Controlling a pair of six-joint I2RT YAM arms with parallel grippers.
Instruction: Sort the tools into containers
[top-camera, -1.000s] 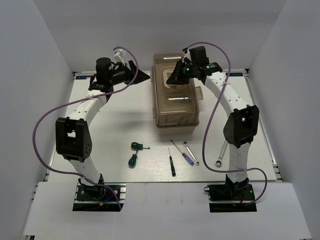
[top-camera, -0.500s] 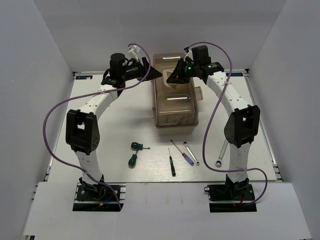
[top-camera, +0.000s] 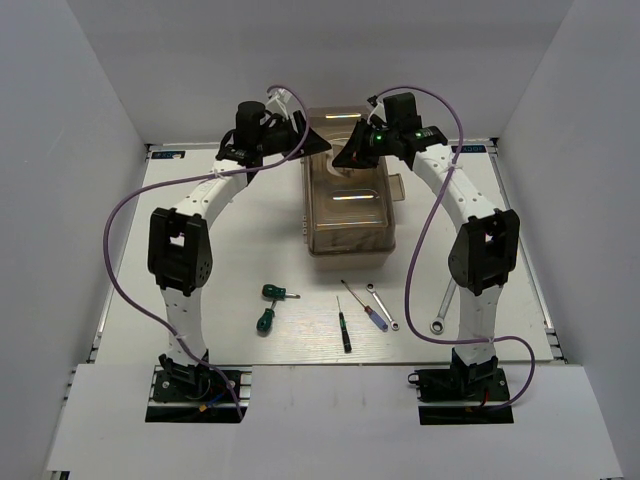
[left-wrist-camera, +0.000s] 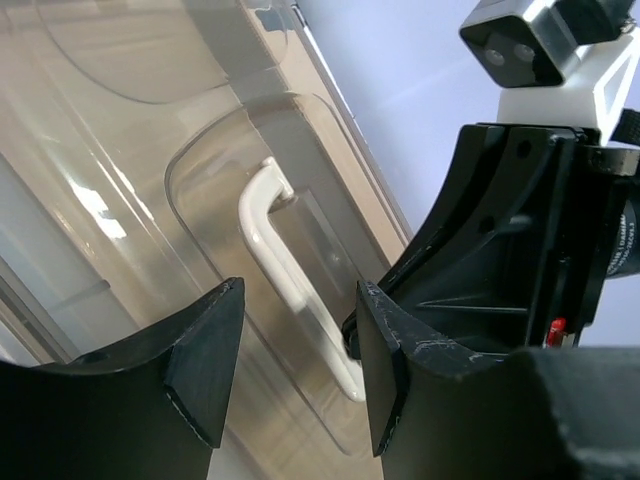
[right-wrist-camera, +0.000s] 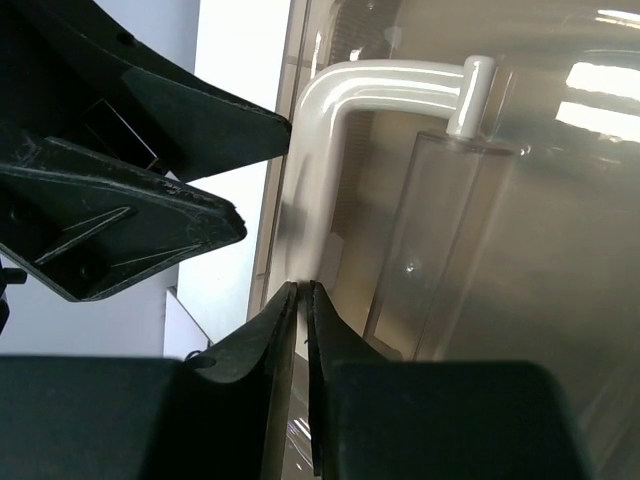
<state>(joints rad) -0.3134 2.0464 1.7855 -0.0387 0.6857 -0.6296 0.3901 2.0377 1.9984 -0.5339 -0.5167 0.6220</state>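
The containers are a toolbox (top-camera: 350, 200) with a translucent brown lid and a pale handle (left-wrist-camera: 285, 262) on top. My left gripper (left-wrist-camera: 298, 300) is open above the lid's left side, and the handle shows between its fingers. My right gripper (right-wrist-camera: 302, 287) is shut, its tips right at the handle (right-wrist-camera: 325, 150); nothing shows between them. Both grippers meet over the lid's far end (top-camera: 330, 148). The tools lie on the table in front: two green screwdrivers (top-camera: 272, 292) (top-camera: 265, 320), a dark one (top-camera: 344, 332), a blue-red one (top-camera: 372, 310) and two wrenches (top-camera: 383, 307) (top-camera: 441, 311).
White walls (top-camera: 90, 150) close in the table (top-camera: 230, 230) on the left, back and right. Purple cables (top-camera: 120, 240) loop off both arms. The right gripper's black body (left-wrist-camera: 520, 250) fills the right of the left wrist view, very close to my left fingers.
My left arm has swung right, from beside the toolbox to over its lid, and its jaws have narrowed. The right gripper has stayed at the handle.
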